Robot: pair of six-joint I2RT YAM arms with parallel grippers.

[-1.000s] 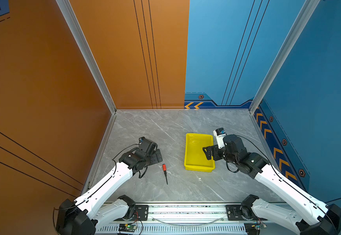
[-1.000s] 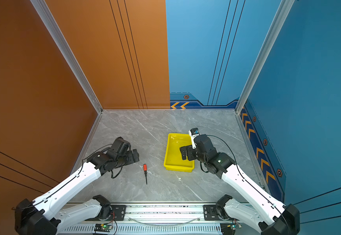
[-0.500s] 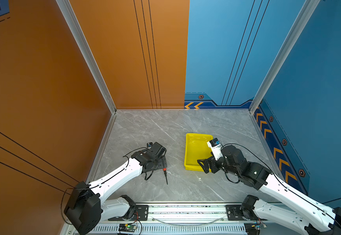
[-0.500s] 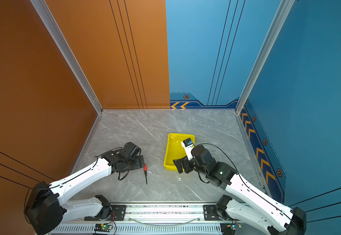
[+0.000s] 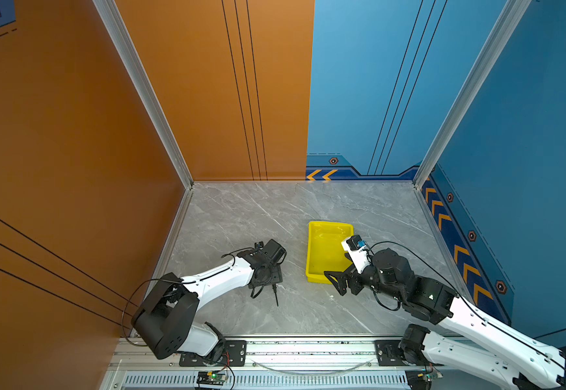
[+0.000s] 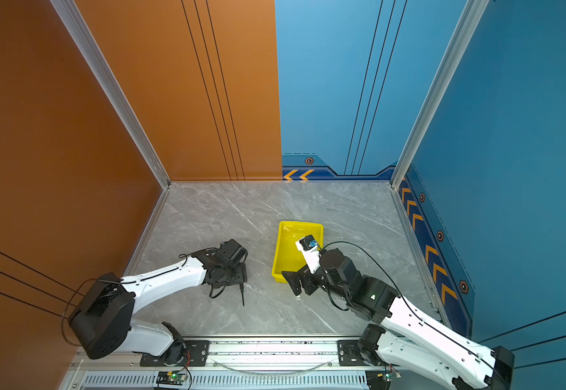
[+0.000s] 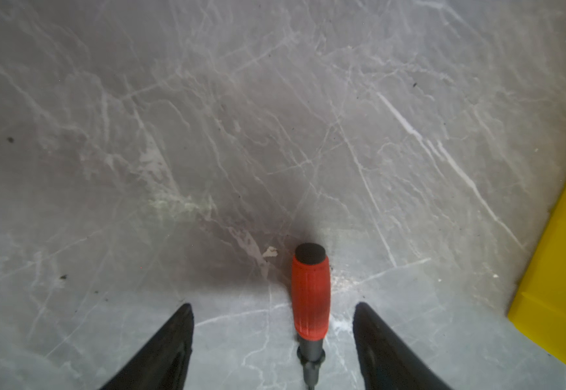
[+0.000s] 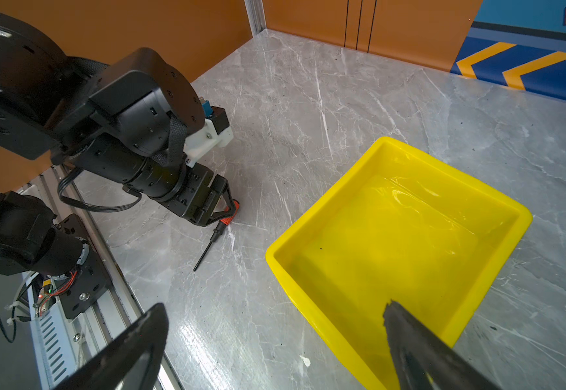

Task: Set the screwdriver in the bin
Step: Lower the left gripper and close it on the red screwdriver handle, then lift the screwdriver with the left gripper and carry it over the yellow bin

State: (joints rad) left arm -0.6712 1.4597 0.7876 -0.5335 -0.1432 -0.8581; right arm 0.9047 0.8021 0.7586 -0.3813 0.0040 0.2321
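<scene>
Though low, left gripper (image 7: 273,305) astride screwdriver (image 7: 310,297)

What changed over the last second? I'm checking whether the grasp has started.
The left gripper moved right to the screwdriver, its jaws narrowing either side of the orange handle, not yet touching. The right gripper drew back to the near end of the bin. Screwdriver and bin stayed put.

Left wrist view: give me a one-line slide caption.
Open left end effector straddles the orange-handled screwdriver on the grey table, yellow bin close by.
</scene>
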